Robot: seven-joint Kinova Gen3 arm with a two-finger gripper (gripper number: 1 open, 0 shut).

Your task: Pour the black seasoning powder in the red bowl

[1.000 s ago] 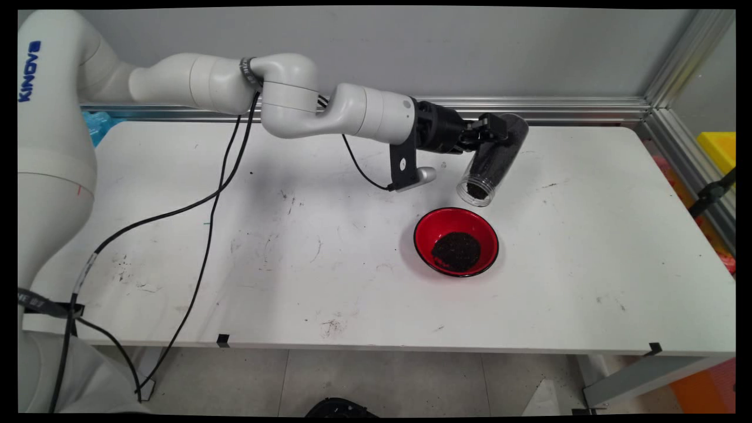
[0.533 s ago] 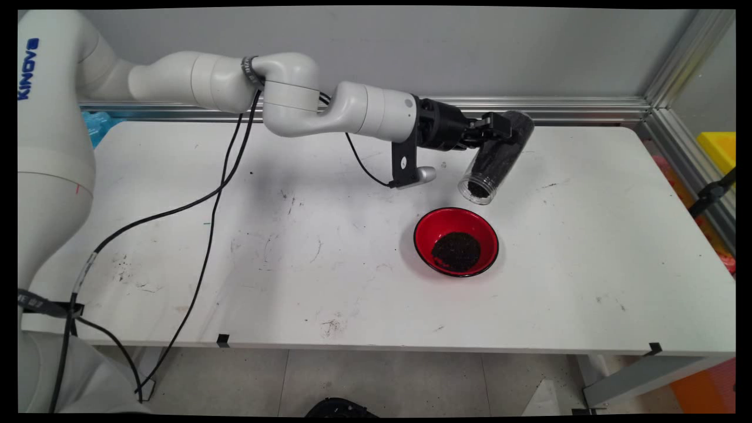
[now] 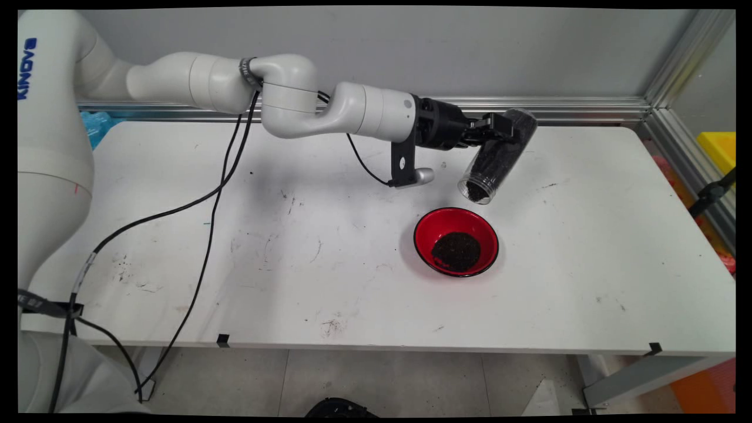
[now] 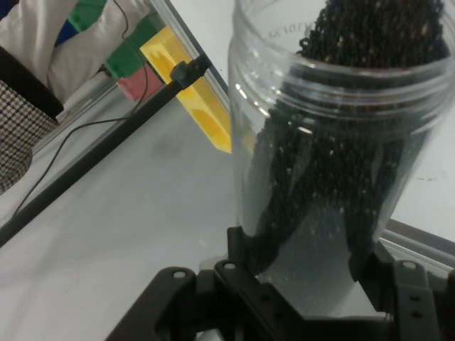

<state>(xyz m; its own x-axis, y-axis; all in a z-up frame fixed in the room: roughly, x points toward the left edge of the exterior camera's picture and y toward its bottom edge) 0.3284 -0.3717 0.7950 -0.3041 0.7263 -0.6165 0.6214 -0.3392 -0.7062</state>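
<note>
A clear plastic jar (image 3: 498,156) of dark grains hangs tilted in the air, its open mouth pointing down and to the left, above the far rim of a red bowl (image 3: 456,241). My gripper (image 3: 504,130) is shut on the jar's upper part. The bowl stands on the white table (image 3: 352,258) and holds a heap of the same dark grains (image 3: 456,251). In the hand view the jar (image 4: 334,135) fills the right half of the picture, clamped between my two fingers, with the gripper (image 4: 302,259) shut round it. The grains (image 4: 370,35) have slid towards the mouth.
Black cables (image 3: 205,235) hang from the arm over the table's left half. An aluminium rail (image 3: 587,106) runs along the back and right edges. A yellow box (image 3: 718,148) lies beyond the right edge.
The jar's closed end has risen and swung slightly right, so the jar lies a little less steep, with its mouth staying over the bowl's far rim. The bowl has not moved.
</note>
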